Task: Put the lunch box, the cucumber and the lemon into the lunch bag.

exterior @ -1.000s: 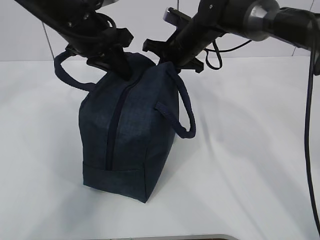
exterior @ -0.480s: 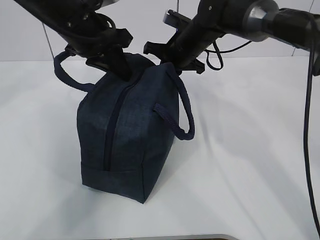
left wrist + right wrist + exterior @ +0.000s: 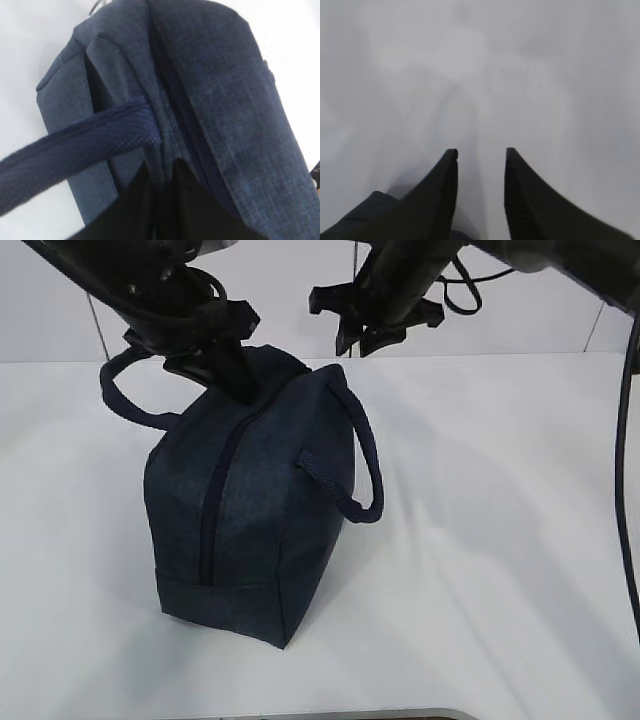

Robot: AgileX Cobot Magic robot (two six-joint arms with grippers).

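Now, nearest the exterior camera, the lunch bag [image 3: 250, 510] is standing upright on the white surface [image 3: 480, 540], sitting a little toward nine o'clock of the view's middle, with a narrow end panel facing forward. A dark zipper line is running up that end and appears shut along the stretch that is showing, so whatever is inside the bag is hidden; no lunch box, cucumber or lemon is showing anywhere. One padded handle [image 3: 350, 465] is looping out at the bag's three o'clock side, and the other handle [image 3: 125, 390] is arching off at about ten o'clock, toward the far edge.

Farther back, at the bag's twelve o'clock top ridge, the left end effector [image 3: 235, 375] is pressing down into the navy fabric. Its wrist view is filled with the bag's [image 3: 215, 100] cloth and a handle strap [image 3: 75, 150] crossing at eight o'clock; the fingers themselves are dark and close to the lens, but they are still almost closed, pinching the fabric.

Farthest, at about one o'clock above the bag, the right end effector [image 3: 365, 330] is hanging clear of it, fingers [image 3: 440, 190] parted with bare surface showing between them, gripping nothing.
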